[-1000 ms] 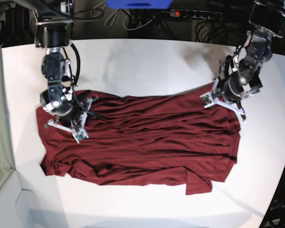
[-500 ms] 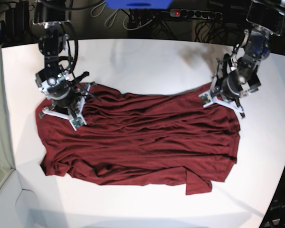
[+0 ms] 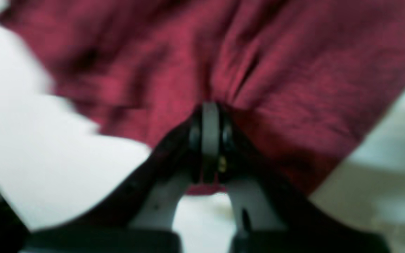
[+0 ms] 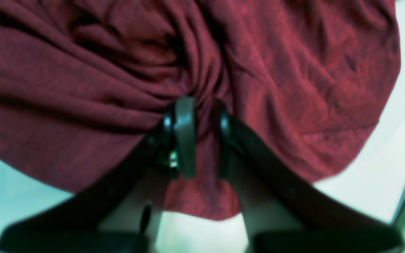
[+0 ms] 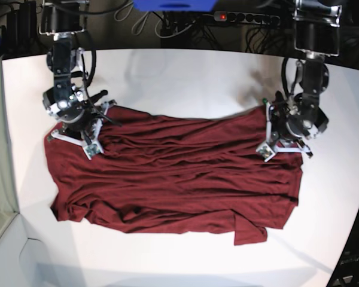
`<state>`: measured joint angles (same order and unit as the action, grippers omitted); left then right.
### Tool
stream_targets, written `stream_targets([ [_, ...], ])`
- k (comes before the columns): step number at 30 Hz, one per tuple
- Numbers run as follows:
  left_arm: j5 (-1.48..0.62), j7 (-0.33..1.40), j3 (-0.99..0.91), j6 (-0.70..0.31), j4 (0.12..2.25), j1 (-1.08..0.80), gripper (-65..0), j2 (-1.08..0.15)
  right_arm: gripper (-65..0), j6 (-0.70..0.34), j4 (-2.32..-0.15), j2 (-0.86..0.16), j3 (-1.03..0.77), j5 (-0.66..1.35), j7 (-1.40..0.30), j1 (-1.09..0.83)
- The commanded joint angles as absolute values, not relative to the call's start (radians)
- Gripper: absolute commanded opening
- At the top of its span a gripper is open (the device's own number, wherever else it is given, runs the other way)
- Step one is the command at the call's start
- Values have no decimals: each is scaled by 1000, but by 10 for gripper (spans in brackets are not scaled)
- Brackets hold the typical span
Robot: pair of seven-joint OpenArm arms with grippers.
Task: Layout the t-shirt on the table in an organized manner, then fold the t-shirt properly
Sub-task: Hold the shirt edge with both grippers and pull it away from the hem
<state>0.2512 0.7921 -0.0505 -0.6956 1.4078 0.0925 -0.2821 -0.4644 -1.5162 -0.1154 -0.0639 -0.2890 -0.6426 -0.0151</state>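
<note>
Maroon t-shirt (image 5: 179, 173) pinched by left hand (image 3: 207, 119), right hand (image 4: 197, 116)

Both arms are black, jointed cylinders with looping black cables, ending in white brackets and black fingers (image 4: 185, 137) faced with grey pads (image 3: 210, 130).

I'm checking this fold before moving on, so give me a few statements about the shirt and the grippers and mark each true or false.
1. Both grippers pinch the shirt. True: left gripper and right gripper each clamp fabric.
2. The shirt is folded in half. False: it lies spread out and wrinkled.
3. The shirt hangs off the table. False: it lies wholly on the tabletop.
4. The shirt is plain dark red. True.
</note>
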Motion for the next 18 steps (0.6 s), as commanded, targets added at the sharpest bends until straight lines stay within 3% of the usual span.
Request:
stream_targets([
  [1, 246, 791, -53, -698, 1397, 117, -649, -291, -573, -458, -1534, -120, -67, -289, -636, -12],
  [10, 246, 792, -51, -698, 1283, 96, -649, -332, -573, -458, -1609, -133, -87, -289, -638, -127],
  [18, 246, 805, -53, -698, 1461, -38, -649, -380, -573, -458, -1744, -134, -85, -289, -638, -242],
])
